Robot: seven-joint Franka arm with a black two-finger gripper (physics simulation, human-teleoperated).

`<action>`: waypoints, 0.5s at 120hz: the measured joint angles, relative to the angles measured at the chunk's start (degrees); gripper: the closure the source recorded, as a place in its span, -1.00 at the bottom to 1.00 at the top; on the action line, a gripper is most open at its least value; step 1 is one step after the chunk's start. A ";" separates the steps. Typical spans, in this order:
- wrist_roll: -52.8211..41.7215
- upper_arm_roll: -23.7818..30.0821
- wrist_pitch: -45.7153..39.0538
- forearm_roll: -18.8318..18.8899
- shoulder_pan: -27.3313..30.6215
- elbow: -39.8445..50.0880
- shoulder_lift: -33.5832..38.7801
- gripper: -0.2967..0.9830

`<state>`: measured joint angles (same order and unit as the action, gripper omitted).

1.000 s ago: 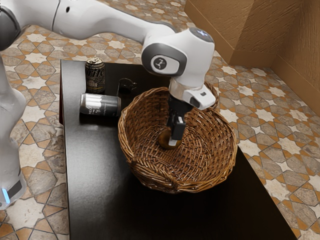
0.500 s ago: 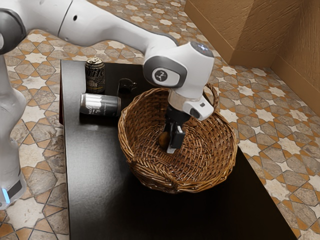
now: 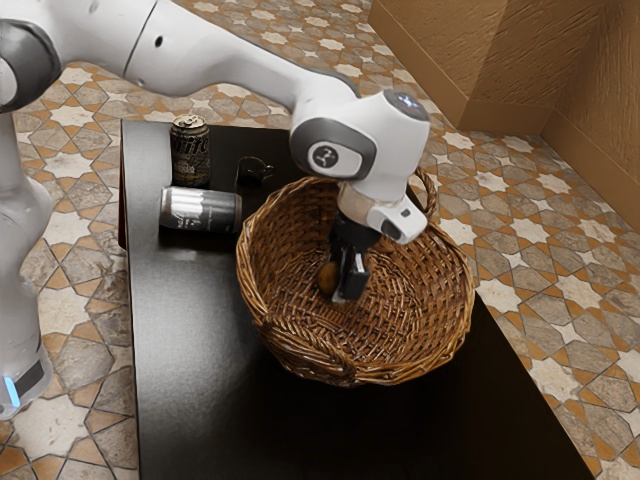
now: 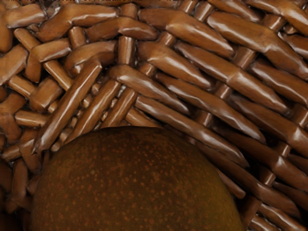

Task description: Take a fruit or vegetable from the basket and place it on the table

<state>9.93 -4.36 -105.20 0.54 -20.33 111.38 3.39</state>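
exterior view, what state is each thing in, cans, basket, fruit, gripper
Far can: upright on the table
Near can: lying on its side on the table
Basket: upright, uncovered
Fruit: inside the basket, not on the table yet
Gripper: down inside the basket, at the fruit

The basket (image 3: 422, 292) looks like woven wood, bumpy but shiny. The fruit (image 4: 134, 183) has smooth, dull skin. The lying can (image 3: 201, 210) looks like shiny metal. The worktop (image 3: 195, 350) looks smooth and a bit shiny.
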 joint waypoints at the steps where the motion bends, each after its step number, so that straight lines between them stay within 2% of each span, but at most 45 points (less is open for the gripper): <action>1: -0.03 -0.04 -0.02 0.01 0.04 0.00 -0.01 -0.09; 15: -0.28 -0.31 -0.25 0.20 0.74 -0.04 -0.06 0.11; 28: -0.61 -0.12 -0.15 0.38 0.92 -2.19 0.27 0.13; 60: -2.80 0.74 7.28 1.68 -0.28 -20.03 1.02 0.11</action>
<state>7.14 -3.61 -97.92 2.22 -20.60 91.35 4.41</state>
